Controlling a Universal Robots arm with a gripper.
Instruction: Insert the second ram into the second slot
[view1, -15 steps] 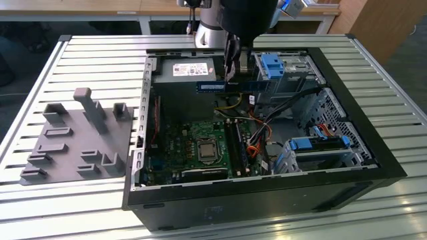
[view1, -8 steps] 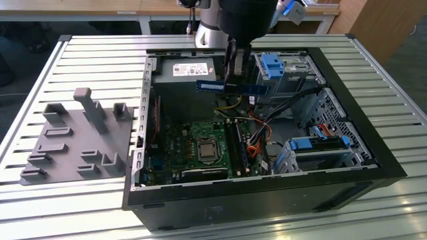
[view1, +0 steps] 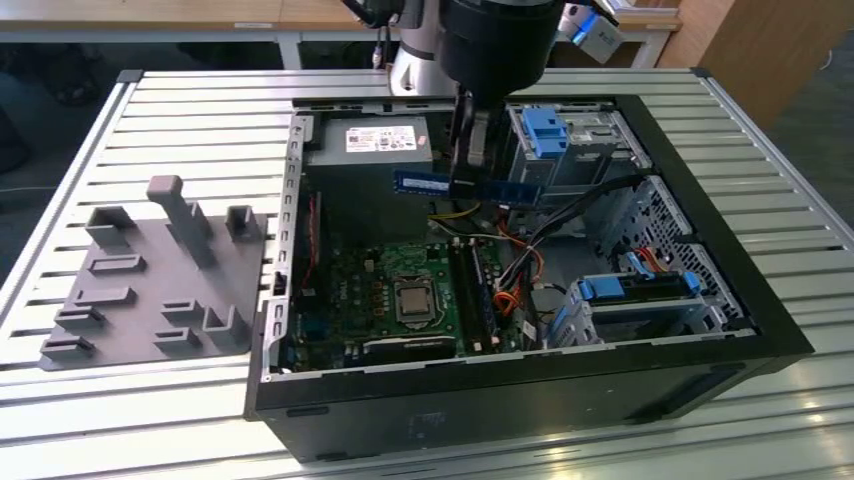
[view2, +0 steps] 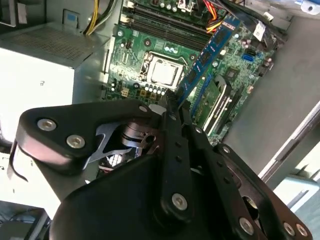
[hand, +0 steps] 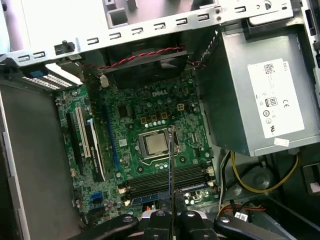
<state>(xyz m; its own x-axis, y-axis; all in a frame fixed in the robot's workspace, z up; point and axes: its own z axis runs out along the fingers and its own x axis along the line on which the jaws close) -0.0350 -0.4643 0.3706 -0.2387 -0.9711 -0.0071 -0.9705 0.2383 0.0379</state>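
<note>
My gripper (view1: 467, 178) is shut on the second ram (view1: 467, 187), a thin blue board held level on its long edge above the open computer case (view1: 534, 375). The stick hangs over the back of the motherboard (view1: 387, 290), well above the row of memory slots (view1: 477, 292). In the second wrist view the second ram (view2: 210, 50) runs out from the fingers (view2: 175, 130) across the board. In the first wrist view the second ram (hand: 170, 165) is edge-on, a thin line crossing the memory slots (hand: 150, 185) beside the processor socket (hand: 154, 144). I cannot tell which slot is the second.
A grey power supply (view1: 367, 145) sits at the case's back. Blue drive brackets (view1: 545, 130) (view1: 641, 285) and orange and red cables (view1: 514, 275) crowd the exterior view's right. A grey fixture plate (view1: 154, 280) lies on the slatted table (view1: 174, 120).
</note>
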